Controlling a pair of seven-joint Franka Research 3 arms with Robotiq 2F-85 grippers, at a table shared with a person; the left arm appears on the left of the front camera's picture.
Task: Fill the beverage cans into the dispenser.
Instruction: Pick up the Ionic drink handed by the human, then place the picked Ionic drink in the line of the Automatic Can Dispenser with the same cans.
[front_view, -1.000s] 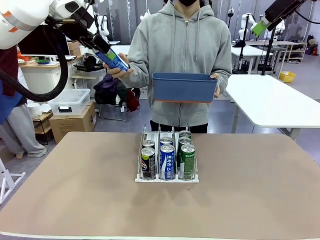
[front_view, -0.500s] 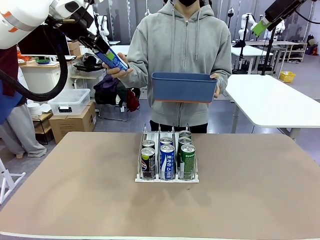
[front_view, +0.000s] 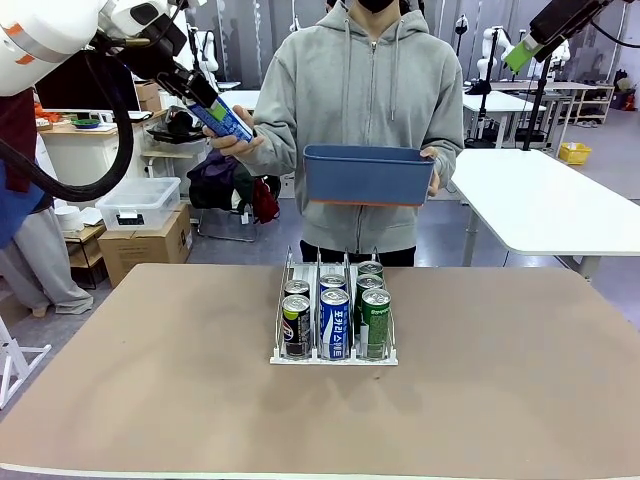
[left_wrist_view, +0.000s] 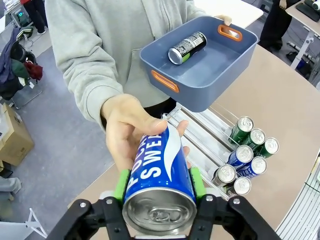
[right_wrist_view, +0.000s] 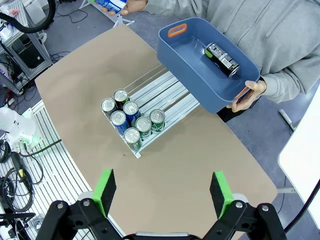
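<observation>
Just clamped in the left gripper (left_wrist_view: 159, 184): the blue can (left_wrist_view: 159, 162), with green pads now pressed on both flanks below the rim, where a second ago a gap remained. Not yet handed over, though. Cradled from 12 o'clock by the person's hand (left_wrist_view: 131, 127), fingers under the far end. Held high at 10 o'clock of the dispenser (front_view: 333, 357), well apart from it. Judged as a handover nearly done, needing only release by the hand, then a carry down to a lane. Counted in the dispenser: 7 upright cans, 2 black, 2 blue, 3 green. Lying in the blue bin (left_wrist_view: 215, 87): 1 spare can (left_wrist_view: 187, 47). Spread wide and empty, well above the table (right_wrist_view: 200, 150): the right gripper (right_wrist_view: 162, 192).
</observation>
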